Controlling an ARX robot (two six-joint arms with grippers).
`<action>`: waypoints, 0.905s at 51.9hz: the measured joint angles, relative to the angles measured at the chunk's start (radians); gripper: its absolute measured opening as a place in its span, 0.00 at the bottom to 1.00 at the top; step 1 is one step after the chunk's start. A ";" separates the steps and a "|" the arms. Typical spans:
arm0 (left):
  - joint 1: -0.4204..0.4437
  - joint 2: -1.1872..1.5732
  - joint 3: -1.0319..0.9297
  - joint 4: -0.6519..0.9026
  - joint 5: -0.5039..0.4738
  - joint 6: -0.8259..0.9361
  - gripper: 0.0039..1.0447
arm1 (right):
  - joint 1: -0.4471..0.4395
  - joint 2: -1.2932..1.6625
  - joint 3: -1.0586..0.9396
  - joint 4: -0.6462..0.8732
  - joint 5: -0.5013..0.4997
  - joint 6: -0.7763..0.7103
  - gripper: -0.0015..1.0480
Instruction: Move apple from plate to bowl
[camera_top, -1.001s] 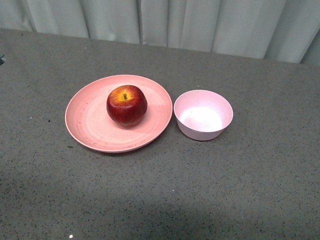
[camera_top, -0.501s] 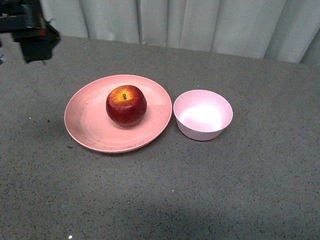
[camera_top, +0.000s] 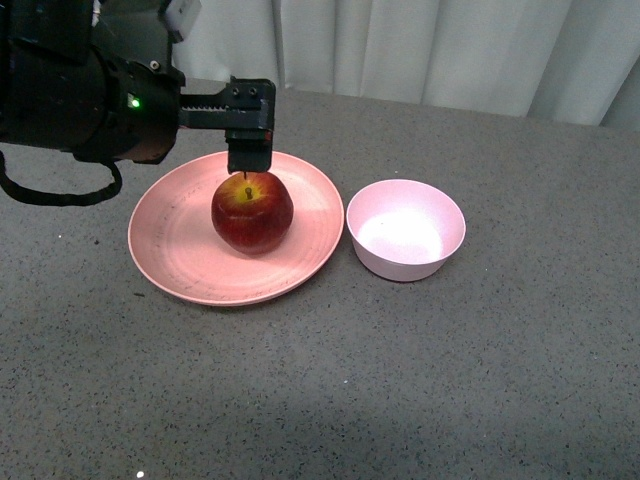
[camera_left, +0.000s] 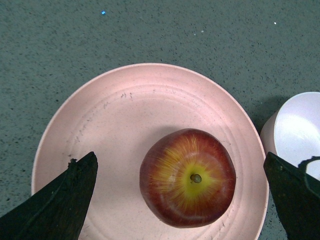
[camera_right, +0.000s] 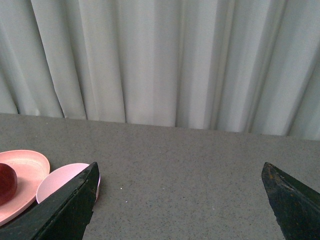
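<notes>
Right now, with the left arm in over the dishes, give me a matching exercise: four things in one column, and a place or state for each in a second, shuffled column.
Column one:
1. apple
2. plate
3. bowl
4. left tool

Column two:
A. empty, standing beside the plate
B. open, over the apple
C. on the plate, stem up
D. salmon-pink, carrying the fruit

Pairs: 1-C, 2-D, 3-A, 4-B
</notes>
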 joint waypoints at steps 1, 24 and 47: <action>-0.002 0.005 0.003 -0.001 0.002 0.000 0.94 | 0.000 0.000 0.000 0.000 0.000 0.000 0.91; -0.020 0.139 0.071 -0.009 -0.002 0.009 0.94 | 0.000 0.000 0.000 0.000 0.000 0.000 0.91; -0.031 0.182 0.087 -0.010 -0.001 0.011 0.66 | 0.000 0.000 0.000 0.000 0.000 0.000 0.91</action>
